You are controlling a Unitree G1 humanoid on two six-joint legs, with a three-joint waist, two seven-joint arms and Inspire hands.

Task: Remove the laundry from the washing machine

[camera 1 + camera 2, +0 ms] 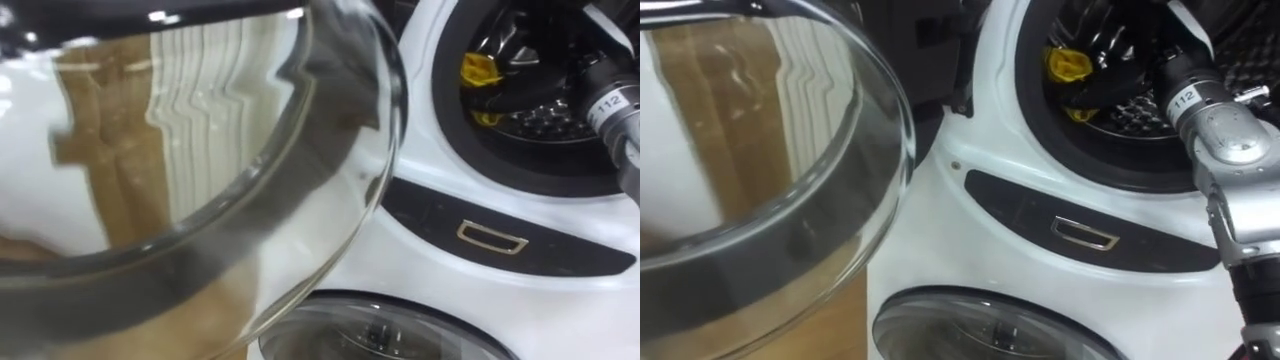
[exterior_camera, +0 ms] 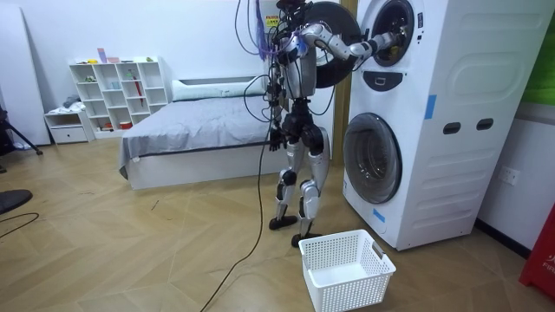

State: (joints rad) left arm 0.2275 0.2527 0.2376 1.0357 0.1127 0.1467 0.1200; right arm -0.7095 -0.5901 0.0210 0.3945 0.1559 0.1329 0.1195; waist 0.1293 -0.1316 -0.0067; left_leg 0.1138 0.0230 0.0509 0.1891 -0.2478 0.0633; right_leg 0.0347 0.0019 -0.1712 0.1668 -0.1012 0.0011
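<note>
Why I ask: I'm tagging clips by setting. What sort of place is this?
Likely a bedroom with a laundry corner: a bed, a white shelf unit, and two stacked washing machines with a white basket before them.

- In the room view the robot stands upright on both legs with its torso straight.
- Its right arm (image 2: 340,45) is raised to about shoulder height and stretched forward, the elbow slightly bent.
- In the eye views the forearm comes up from the lower right edge, silver at its joint, and narrows to the right wrist (image 1: 1185,100).
- The right hand (image 1: 1130,68) lies past the wrist, dark, pointing up and toward the views' left.
</note>
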